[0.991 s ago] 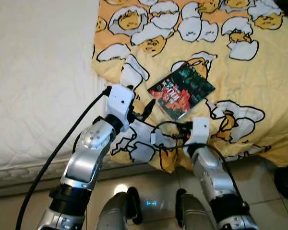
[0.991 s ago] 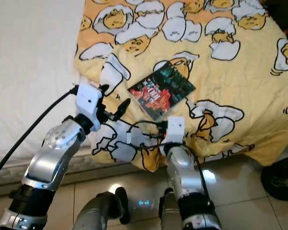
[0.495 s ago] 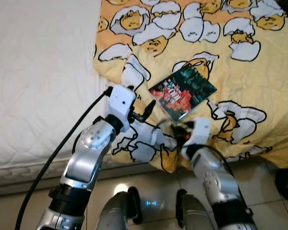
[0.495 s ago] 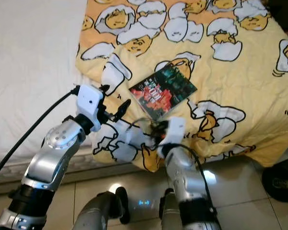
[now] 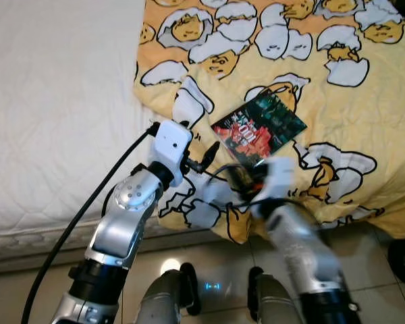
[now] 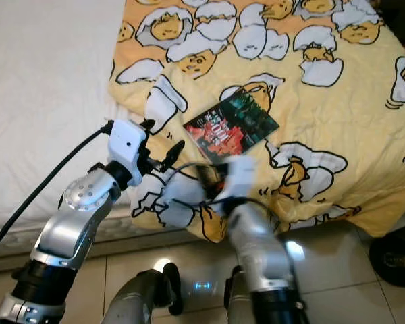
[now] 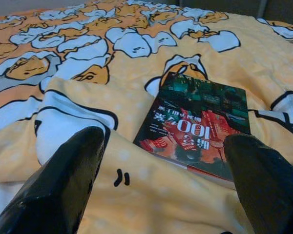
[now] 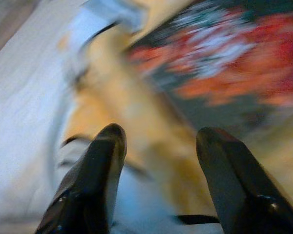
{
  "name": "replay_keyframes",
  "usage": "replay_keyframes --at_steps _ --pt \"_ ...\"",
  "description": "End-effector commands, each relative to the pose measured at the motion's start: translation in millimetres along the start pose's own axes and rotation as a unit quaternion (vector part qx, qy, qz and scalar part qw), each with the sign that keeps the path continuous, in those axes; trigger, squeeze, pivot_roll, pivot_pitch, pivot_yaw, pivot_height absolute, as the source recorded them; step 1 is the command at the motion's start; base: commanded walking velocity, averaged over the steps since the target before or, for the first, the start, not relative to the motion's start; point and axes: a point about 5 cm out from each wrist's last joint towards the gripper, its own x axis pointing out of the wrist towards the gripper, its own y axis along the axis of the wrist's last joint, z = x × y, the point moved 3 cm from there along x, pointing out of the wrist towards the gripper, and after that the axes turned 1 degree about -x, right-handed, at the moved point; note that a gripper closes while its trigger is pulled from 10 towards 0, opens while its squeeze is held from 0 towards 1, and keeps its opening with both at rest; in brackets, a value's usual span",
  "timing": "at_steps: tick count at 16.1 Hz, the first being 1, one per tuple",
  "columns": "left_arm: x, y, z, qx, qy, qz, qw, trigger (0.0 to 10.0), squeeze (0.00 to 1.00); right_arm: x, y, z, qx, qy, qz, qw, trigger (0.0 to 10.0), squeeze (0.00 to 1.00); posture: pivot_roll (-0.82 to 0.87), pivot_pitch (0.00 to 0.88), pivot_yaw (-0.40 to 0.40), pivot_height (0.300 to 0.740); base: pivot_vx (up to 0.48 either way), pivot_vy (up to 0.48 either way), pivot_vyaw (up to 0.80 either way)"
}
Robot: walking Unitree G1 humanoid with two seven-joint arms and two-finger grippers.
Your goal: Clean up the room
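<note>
Left eye view shows a book lying flat on a yellow egg-print blanket, near the bed's front edge, with bare blanket all around it. Just short of its near corner, the blurred right gripper hovers, fingers spread and empty. The left gripper, also spread and empty, sits beside the book over the blanket's edge, next to a white mattress.

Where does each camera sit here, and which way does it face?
Eye views: on the head, looking down at both silver arms, the book on the yellow blanket.
Left wrist view: along the open left gripper toward the book.
Right wrist view: blurred, along the open right gripper near the book.
All share the book.
</note>
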Motion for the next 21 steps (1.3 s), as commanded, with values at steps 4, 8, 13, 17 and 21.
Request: replay_keyframes --at_steps 4,8,13,17,21 --pt "-2.6 -8.9 -1.9 0.017 -0.01 -0.017 1.0 10.0 0.0 -10.5 -8.5 32.0 0.081 -0.072 0.001 0.994 10.0 1.0 -0.11 0.242 0.093 0.723 0.0 0.0 0.0" --pt "-2.7 -9.3 0.7 0.026 -0.017 -0.017 0.999 10.0 0.0 -0.6 -12.8 35.2 0.105 -0.073 -0.012 0.992 10.0 1.0 -0.1 0.24 0.098 0.723 0.0 0.0 0.0" --pt "-3.3 -10.1 0.6 0.041 -0.023 -0.02 0.999 10.0 0.0 19.7 -13.4 34.0 0.099 -0.058 -0.021 0.993 10.0 0.0 -0.09 0.243 0.106 0.723 0.0 0.0 0.0" --pt "-4.2 -9.9 0.8 0.042 -0.026 -0.019 0.999 10.0 0.0 34.2 -18.7 32.7 0.121 -0.061 -0.029 0.99 10.0 0.0 -0.08 0.244 0.108 0.723 0.0 0.0 0.0" --pt "-4.9 -9.6 2.4 0.043 -0.029 -0.018 0.998 10.0 0.0 45.8 -19.2 26.5 0.111 -0.05 -0.032 0.992 10.0 0.0 -0.08 0.242 0.107 0.723 0.0 0.0 0.0"
